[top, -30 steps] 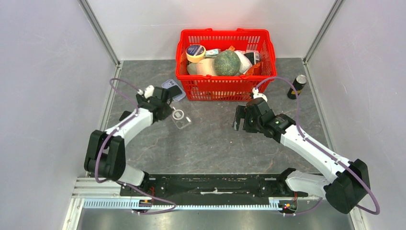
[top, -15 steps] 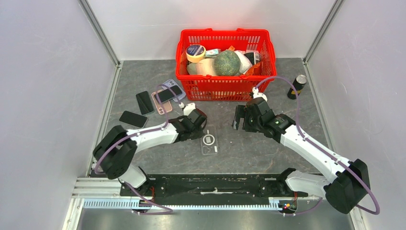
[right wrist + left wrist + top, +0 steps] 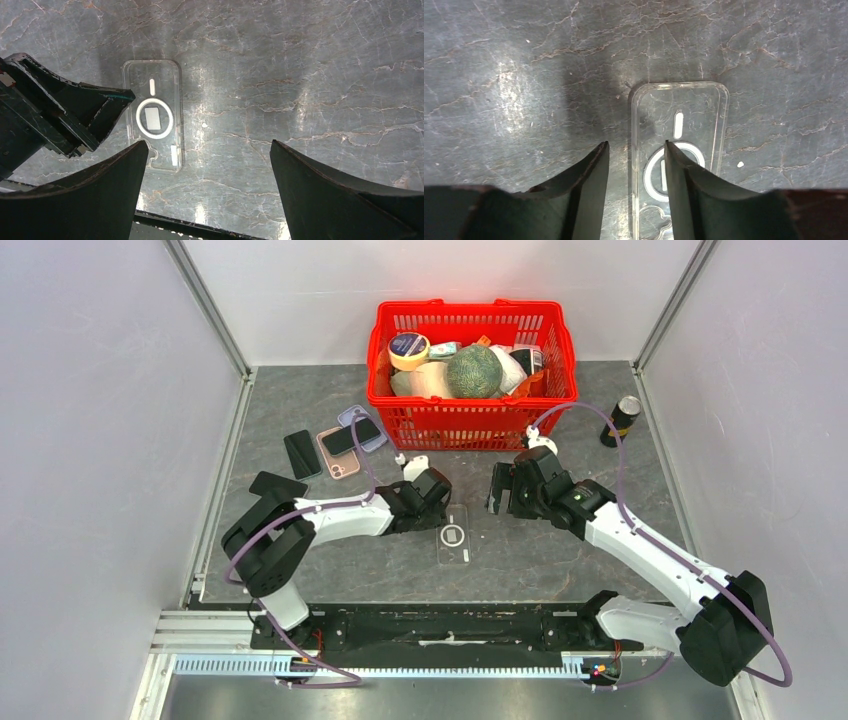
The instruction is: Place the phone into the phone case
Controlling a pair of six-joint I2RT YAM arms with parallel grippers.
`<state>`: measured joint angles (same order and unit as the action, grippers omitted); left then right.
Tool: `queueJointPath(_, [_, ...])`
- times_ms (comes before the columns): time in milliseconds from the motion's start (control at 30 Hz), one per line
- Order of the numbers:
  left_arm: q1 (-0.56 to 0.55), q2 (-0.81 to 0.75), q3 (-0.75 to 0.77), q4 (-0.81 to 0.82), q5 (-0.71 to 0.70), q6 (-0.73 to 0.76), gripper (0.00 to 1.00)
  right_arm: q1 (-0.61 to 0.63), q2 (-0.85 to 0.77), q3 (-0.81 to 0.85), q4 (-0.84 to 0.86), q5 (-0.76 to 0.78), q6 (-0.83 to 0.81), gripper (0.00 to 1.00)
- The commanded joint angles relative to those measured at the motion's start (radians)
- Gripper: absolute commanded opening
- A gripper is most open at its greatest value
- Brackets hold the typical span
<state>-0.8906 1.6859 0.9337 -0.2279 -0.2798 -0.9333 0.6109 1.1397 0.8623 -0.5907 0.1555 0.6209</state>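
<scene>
The clear phone case (image 3: pixel 453 536) lies flat on the table in the middle, its white ring facing up. My left gripper (image 3: pixel 437 508) is low at its left side. In the left wrist view the left gripper (image 3: pixel 636 145) is open and straddles the long left wall of the phone case (image 3: pixel 696 107) without pinching it. The right gripper (image 3: pixel 497 490) hovers just right of the case; the right wrist view shows it (image 3: pixel 207 145) open wide and empty, with the case (image 3: pixel 152 90) to the left. A black phone (image 3: pixel 301 453) and a pink phone (image 3: pixel 338 455) lie at the back left.
A dark phone (image 3: pixel 362 428) lies across a lavender phone and the pink one. Another black phone (image 3: pixel 278 483) is partly under the left arm. A red basket (image 3: pixel 470 426) full of groceries stands at the back. A dark can (image 3: pixel 622 420) stands at the back right.
The left arm swept from the back left to the middle carrying the clear case, set it flat on the table and opened its jaws. The right arm stayed still.
</scene>
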Motion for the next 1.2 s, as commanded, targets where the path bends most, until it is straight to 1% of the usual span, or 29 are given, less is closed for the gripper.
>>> queueJointPath(0, [-0.002,-0.058,0.038,-0.022,-0.078,0.017,0.58,-0.003,-0.018,-0.003,0.023,0.014,-0.024,0.99])
queueJointPath(33, [-0.001,-0.072,0.042,-0.050,-0.102,0.013,0.63,-0.002,-0.017,-0.001,0.024,0.015,-0.026,0.99])
queueJointPath(67, [0.003,-0.088,0.045,-0.077,-0.132,0.006,0.65,-0.002,-0.017,-0.002,0.025,0.014,-0.029,0.99])
queueJointPath(133, [0.029,-0.140,0.037,-0.138,-0.184,-0.025,0.66,-0.003,-0.019,-0.004,0.024,0.014,-0.032,0.99])
queueJointPath(200, [0.077,-0.199,0.021,-0.210,-0.231,-0.075,0.67,-0.003,-0.021,-0.009,0.026,0.013,-0.035,0.99])
queueJointPath(367, [0.278,-0.337,-0.016,-0.355,-0.311,-0.175,0.67,-0.002,-0.022,-0.023,0.038,0.007,-0.040,0.99])
queueJointPath(467, [0.415,-0.376,-0.008,-0.422,-0.335,-0.211,0.71,-0.002,-0.018,-0.020,0.043,-0.005,-0.043,0.99])
queueJointPath(500, [0.457,-0.382,-0.006,-0.431,-0.331,-0.215,0.75,-0.003,-0.018,-0.021,0.045,-0.013,-0.044,0.99])
queueJointPath(567, [0.539,-0.386,0.007,-0.432,-0.315,-0.208,0.78,-0.003,-0.017,-0.025,0.050,-0.021,-0.047,0.99])
queueJointPath(667, [0.655,-0.363,0.041,-0.432,-0.281,-0.190,0.83,-0.002,-0.016,-0.031,0.057,-0.035,-0.047,0.99])
queueJointPath(833, [0.816,-0.284,0.093,-0.414,-0.217,-0.162,0.91,-0.002,-0.006,-0.037,0.064,-0.064,-0.050,0.99])
queueJointPath(1000, [0.961,-0.175,0.138,-0.358,-0.122,-0.126,0.93,-0.002,-0.003,-0.044,0.073,-0.089,-0.054,0.99])
queueJointPath(1167, [1.034,-0.040,0.218,-0.354,-0.067,-0.105,0.93,-0.003,0.002,-0.056,0.089,-0.114,-0.053,0.99])
